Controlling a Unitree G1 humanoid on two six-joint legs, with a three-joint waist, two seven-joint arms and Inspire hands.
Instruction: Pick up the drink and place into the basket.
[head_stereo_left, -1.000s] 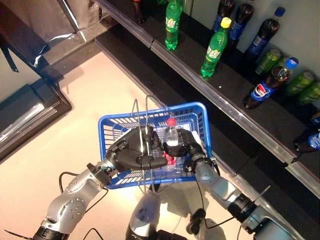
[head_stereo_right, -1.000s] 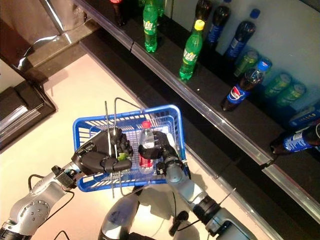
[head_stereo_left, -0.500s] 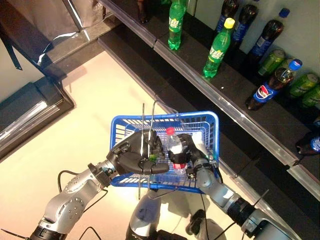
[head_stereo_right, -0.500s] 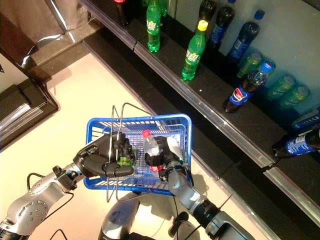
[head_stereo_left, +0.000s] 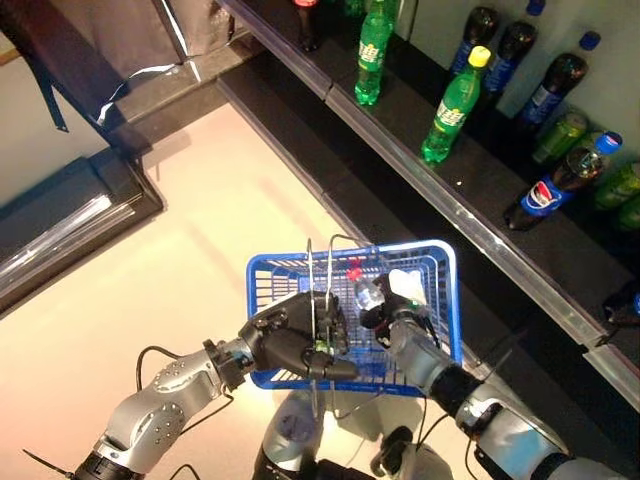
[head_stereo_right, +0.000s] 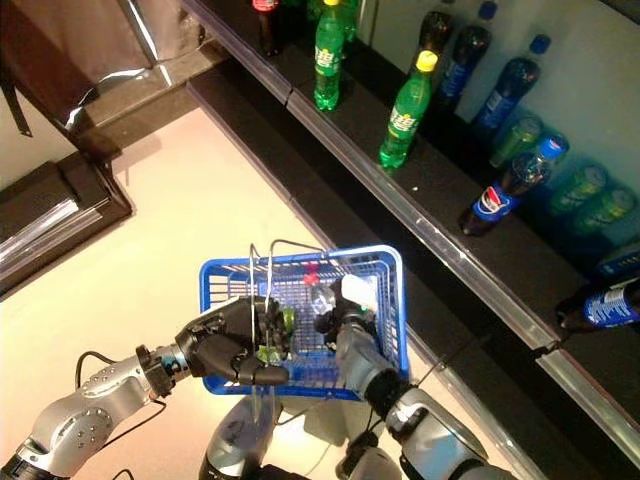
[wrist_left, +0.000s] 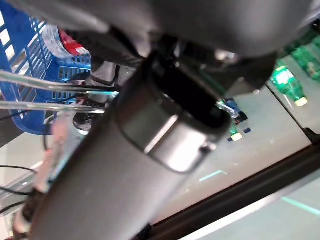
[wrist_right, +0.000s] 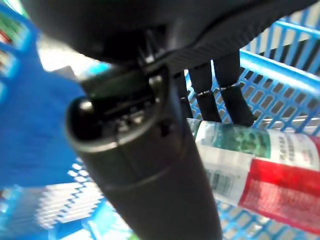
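From the left eye view, a blue basket (head_stereo_left: 440, 262) hangs in front of the robot over the light floor (head_stereo_left: 180, 260). The left hand (head_stereo_left: 290, 345) has its fingers curled round the basket's thin metal handles (head_stereo_left: 312, 275). Inside the basket is a water bottle (head_stereo_left: 366, 290) with a red cap, and it leans over to one side. The right hand (head_stereo_left: 385, 312) is in the basket too, with its fingers wrapped round the bottle. A white patch (head_stereo_left: 405, 283) shows just beside the bottle; I think it is the thumb cover, but it is hard to be sure. Along a dark shelf (head_stereo_left: 420, 190) past the basket stand green bottles (head_stereo_left: 455, 105) and dark cola bottles (head_stereo_left: 555, 185).

The right eye view shows the same thing: the basket (head_stereo_right: 392, 300) with the bottle (head_stereo_right: 318, 292) tipped inside it, and both hands close together there.

In the left wrist view, the dark hand fills most of the picture. The two metal handles (wrist_left: 45, 92) run past it, with the blue basket wall (wrist_left: 20, 60) behind.

In the right wrist view, the dark fingers (wrist_right: 207, 92) lie across the bottle (wrist_right: 260, 170), which has a red and white label. The blue mesh (wrist_right: 280, 85) of the basket is all around it.
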